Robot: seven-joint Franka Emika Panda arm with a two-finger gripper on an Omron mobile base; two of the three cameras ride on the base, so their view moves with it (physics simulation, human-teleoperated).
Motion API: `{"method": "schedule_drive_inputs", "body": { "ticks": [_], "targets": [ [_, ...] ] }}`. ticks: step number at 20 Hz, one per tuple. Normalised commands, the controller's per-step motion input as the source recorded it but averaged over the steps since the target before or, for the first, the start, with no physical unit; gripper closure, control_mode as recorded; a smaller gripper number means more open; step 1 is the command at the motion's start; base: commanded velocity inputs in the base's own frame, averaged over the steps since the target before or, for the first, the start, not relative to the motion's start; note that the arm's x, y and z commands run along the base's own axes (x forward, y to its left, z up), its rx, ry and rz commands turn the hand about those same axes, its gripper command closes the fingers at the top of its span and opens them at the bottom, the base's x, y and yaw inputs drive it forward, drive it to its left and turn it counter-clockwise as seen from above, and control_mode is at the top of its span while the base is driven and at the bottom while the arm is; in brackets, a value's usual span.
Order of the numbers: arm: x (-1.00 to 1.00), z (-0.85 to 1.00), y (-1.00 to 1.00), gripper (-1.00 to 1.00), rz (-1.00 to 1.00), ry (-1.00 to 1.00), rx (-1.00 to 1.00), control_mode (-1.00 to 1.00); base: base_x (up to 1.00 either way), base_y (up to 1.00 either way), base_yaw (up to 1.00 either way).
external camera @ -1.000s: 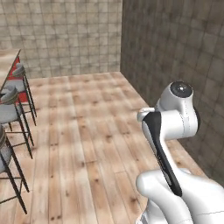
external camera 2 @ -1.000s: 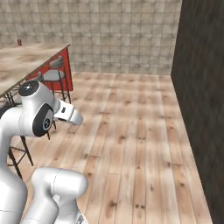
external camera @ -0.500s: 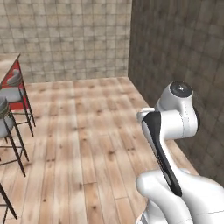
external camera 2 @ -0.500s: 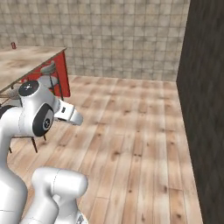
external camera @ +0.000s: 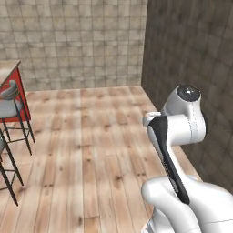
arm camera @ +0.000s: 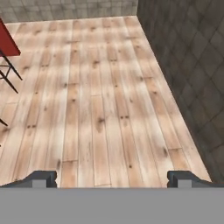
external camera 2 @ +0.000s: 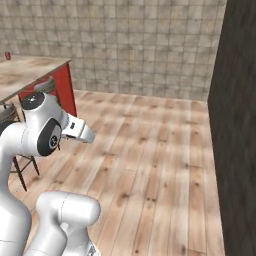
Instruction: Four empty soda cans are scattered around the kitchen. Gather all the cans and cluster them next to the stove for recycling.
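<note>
One small red soda can stands on the far end of the marble counter, at the left edge of the right base view. My gripper is open in the hand view, with nothing between its two dark fingertips, and it looks down over bare wood plank floor. In both base views the arm is folded up close to the base. The stove is out of view.
The red-sided counter island with its bar stools is at the left. A dark tiled wall runs along the right, and a tan tiled wall closes the far end. Open floor lies between them.
The whole picture has shifted: the base has driven forward, so the counter and stools slide off to the left and the far wall is nearer. The arm's pose is unchanged and the gripper stays open.
</note>
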Motion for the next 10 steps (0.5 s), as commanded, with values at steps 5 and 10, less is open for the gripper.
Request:
{"method": "schedule_drive_inputs", "body": {
  "ticks": [5,10],
  "targets": [
    [0.00,0.00,0.00,-1.00,0.00,0.00,0.00,1.00,0.94,-0.42,0.13],
    [0.00,0.00,0.00,-1.00,0.00,0.00,0.00,1.00,0.94,-0.42,0.13]
  ]
}}
